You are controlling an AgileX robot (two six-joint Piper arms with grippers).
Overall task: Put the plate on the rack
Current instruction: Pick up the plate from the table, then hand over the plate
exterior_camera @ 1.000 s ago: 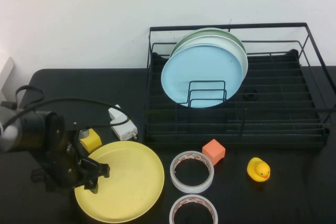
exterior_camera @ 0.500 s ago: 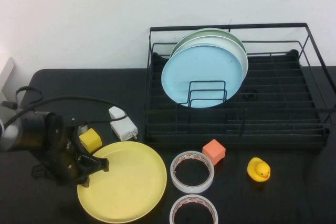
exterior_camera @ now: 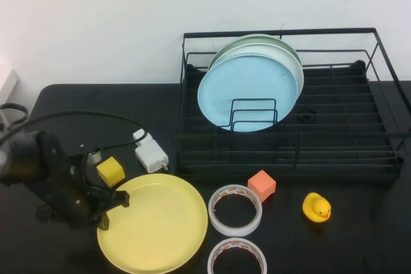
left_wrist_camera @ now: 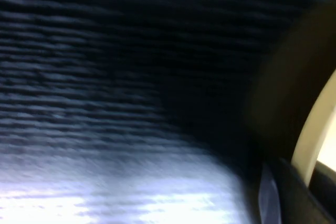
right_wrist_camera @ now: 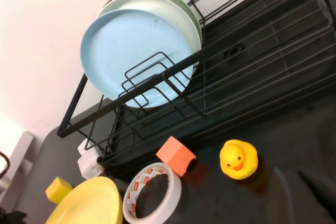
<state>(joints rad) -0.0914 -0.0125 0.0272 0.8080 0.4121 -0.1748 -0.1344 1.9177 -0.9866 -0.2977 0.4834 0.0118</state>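
- Lying flat on the black bench near its front edge, left of centre, the yellow plate [exterior_camera: 154, 222] is outside the rack [exterior_camera: 334, 145].
- The left gripper [exterior_camera: 110, 207] is low at the plate's left rim, its dark tips at the very edge; whether the claw is parted or closed on the rim cannot be told, and the left wrist view is only a blur of dark bench and pale plate edge.
- The right gripper is not seen in the high view; the right wrist view shows the rack and plates, with dark blurred finger shapes at the frame edge, and its claw state cannot be told.
- The rack stands along the back right of the bench, holding a light blue plate [exterior_camera: 247, 91] upright in its wire slots, with a pale green plate [exterior_camera: 290, 49] close behind it.
- A small yellow block [exterior_camera: 110, 171] and a white adapter [exterior_camera: 150, 156] sit just behind the plate's left rim.
- Two tape rolls [exterior_camera: 235, 210], an orange cube [exterior_camera: 261, 185] and a rubber duck [exterior_camera: 316, 207] lie in front of the rack.
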